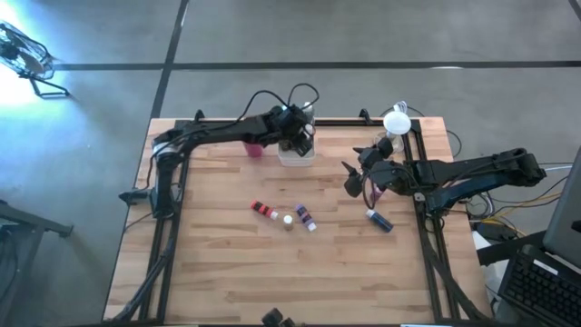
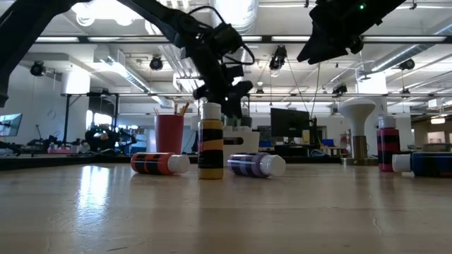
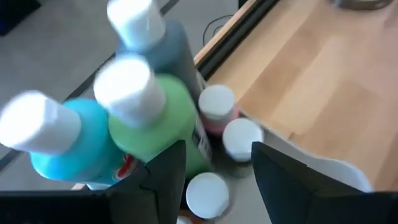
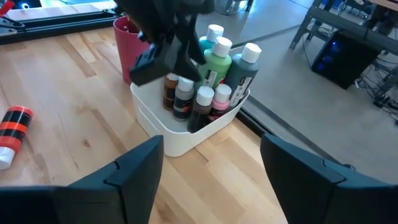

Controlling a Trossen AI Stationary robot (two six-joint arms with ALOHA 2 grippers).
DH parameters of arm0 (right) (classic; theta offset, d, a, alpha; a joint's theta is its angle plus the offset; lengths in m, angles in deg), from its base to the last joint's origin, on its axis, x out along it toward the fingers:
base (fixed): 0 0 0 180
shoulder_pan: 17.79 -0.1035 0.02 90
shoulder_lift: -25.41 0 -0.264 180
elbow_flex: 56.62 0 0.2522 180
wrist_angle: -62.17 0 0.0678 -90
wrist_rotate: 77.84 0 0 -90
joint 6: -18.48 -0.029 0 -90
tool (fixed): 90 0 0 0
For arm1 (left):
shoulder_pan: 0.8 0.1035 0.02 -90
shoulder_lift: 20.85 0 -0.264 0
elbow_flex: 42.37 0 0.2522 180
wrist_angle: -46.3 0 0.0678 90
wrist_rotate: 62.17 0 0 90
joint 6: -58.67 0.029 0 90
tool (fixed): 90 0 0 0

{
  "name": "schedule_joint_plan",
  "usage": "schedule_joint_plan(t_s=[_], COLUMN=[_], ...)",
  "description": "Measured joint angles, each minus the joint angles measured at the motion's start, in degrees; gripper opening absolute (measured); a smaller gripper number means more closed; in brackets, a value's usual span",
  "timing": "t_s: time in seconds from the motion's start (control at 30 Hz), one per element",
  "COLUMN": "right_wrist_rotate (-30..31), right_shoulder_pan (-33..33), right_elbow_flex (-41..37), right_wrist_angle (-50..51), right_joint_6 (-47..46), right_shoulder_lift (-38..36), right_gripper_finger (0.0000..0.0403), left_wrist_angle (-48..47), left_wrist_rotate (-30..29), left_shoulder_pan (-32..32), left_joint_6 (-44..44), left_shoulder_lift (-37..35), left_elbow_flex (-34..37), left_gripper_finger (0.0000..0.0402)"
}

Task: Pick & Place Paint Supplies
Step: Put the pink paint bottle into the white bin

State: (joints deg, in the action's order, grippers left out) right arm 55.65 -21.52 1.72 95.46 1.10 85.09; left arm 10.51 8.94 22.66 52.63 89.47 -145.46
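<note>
The white tray (image 4: pixel 186 134) serves as the landmark: it stands at the far edge of the surface (image 1: pixel 227 263) and is already packed with upright paint bottles, among them a green bottle (image 3: pixel 158 127), a teal bottle (image 3: pixel 74 146), a dark grey one (image 4: pixel 244 74) and several smaller white-capped ones. Standing them on end is what lets so many fit.

The left gripper (image 3: pixel 217 171) hangs right over the tray, its fingers spread apart with nothing between them, the green bottle just beside one finger (probably a bottle just set in, though that is a judgement). The magenta cup (image 4: pixel 134 46) stands touching or just beside the tray, on the left arm's side.

Nearer the front from the tray, well apart from it, bottles remain to be collected: a red bottle (image 2: pixel 159 163) and a purple one (image 2: pixel 256 165) lying on their sides, and a yellow-brown bottle (image 2: pixel 210 149) upright between them. Farther toward the right arm's side lie a blue bottle (image 1: pixel 379 219) and, standing nearby, a dark red one (image 2: pixel 386 144).

The right gripper (image 4: pixel 211 165) hovers to that side of the tray, facing it, fingers wide and empty, likely waiting its turn.
</note>
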Motion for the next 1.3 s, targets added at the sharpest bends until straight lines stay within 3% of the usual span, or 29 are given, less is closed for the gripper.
schedule_joint_plan(t_s=[0.33,0.57,0.7,0.87,1.07,1.3], right_wrist_rotate=[0.0,-1.8,-2.2,-2.1,-2.6,-9.8], right_shoulder_pan=[0.0,0.0,0.0,-0.1,-3.0,-5.7], right_elbow_flex=[0.0,0.0,0.0,0.0,0.1,0.2], right_wrist_angle=[0.5,3.6,4.5,6.8,19.3,32.5], right_joint_6=[0.0,-1.1,-1.3,-0.9,-7.3,-19.5], right_shoulder_lift=[0.0,0.0,0.0,0.0,0.0,-0.5], right_gripper_finger=[0.0236,0.0242,0.0251,0.0257,0.0248,0.0233], left_wrist_angle=[-11.2,-12.0,-8.7,2.2,16.3,39.9], left_wrist_rotate=[1.5,-3.0,-7.8,-7.8,-7.7,-3.8], left_shoulder_pan=[-3.4,-10.9,-16.8,-22.3,-26.2,-27.1], left_joint_6=[-0.3,0.9,1.2,-0.5,-4.1,-4.5], left_shoulder_lift=[-6.8,-16.9,-24.1,-34.3,-45.4,-51.8], left_elbow_flex=[-5.1,-0.7,6.9,21.0,39.0,57.4], left_gripper_finger=[0.0189,0.019,0.019,0.019,0.019,0.019])
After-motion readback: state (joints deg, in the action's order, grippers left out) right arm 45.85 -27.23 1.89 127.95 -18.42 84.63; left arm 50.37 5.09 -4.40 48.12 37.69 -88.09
